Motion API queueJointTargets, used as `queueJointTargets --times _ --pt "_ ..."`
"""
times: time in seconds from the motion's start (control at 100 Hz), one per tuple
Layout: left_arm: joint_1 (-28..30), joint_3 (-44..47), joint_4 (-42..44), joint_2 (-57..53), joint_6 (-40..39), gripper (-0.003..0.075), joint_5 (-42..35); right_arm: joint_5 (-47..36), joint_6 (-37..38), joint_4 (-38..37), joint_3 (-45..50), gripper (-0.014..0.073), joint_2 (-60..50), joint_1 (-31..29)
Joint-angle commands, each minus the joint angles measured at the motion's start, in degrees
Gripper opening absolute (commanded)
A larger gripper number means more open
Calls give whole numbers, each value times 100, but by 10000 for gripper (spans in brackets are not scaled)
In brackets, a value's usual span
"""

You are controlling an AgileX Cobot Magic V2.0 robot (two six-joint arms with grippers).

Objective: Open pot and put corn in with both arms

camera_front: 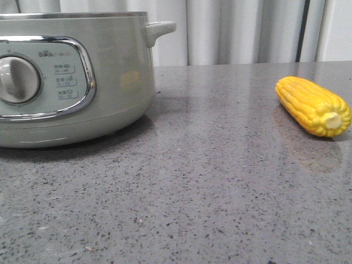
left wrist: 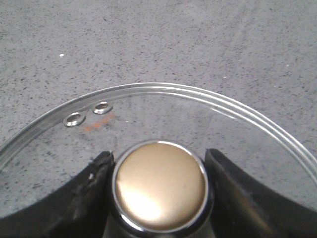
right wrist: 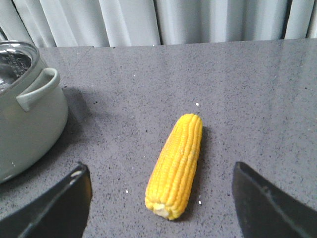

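The pale grey-green pot [camera_front: 110, 77] stands at the table's left, with its dial [camera_front: 19, 78] and side handle [camera_front: 159, 28] showing. It also shows in the right wrist view [right wrist: 25, 129]. My left gripper [left wrist: 158, 158] is shut on the brass-coloured knob [left wrist: 159, 186] of the glass lid [left wrist: 163, 111]. Speckled table shows through and around the glass, so the lid is off the pot. The yellow corn [camera_front: 313, 105] lies on the table at the right. My right gripper [right wrist: 159, 171] is open above it, with the corn [right wrist: 177, 163] lying between its widely spread fingers, untouched.
The grey speckled table [camera_front: 209, 181] stretches between the pot and the corn. Pale curtains [camera_front: 242, 30] hang behind the table's far edge. Neither arm shows in the front view.
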Motion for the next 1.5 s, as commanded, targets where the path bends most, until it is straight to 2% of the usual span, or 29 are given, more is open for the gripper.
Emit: queueJointTargets --times 0.0,0.13,0.28,0.39,0.63,0.8,0.9,1.09,1.15,1.28,1.49 --pt "-183 -187 87 -401 -29 360 -711 -534 -48 -62 -359 513 176 -26" --pt "-361 -235 171 -986 -29 360 -737 -290 -48 -52 -910 513 737 10" --pt "-583 -235 171 -1858 -29 357 -716 604 -48 -52 -1836 513 1902 10" --pt "-808 -235 171 -2387 -29 357 -632 969 -48 -62 -2283 513 2763 10" --pt "-1081 -235 171 -3648 -29 357 -497 1079 -48 342 -2579 513 4462 10" --pt "-1091 -235 171 -4400 -29 357 -478 1079 -48 356 -2590 503 5134 10" --pt "-1091 -235 171 -4742 61 357 -514 1090 -48 439 -2590 410 5260 10" --pt "-1117 -235 171 -5132 70 357 -537 1156 -48 688 -2723 16 5179 10" --pt "-1174 -235 171 -5156 84 356 -537 1193 -48 845 -2884 -74 5061 73" --pt "-1295 -235 193 -5156 84 356 -512 1166 -94 944 -3579 -69 4772 500" --pt "-1320 -235 193 -5156 84 356 -316 734 -94 989 -4931 -69 4884 1982"
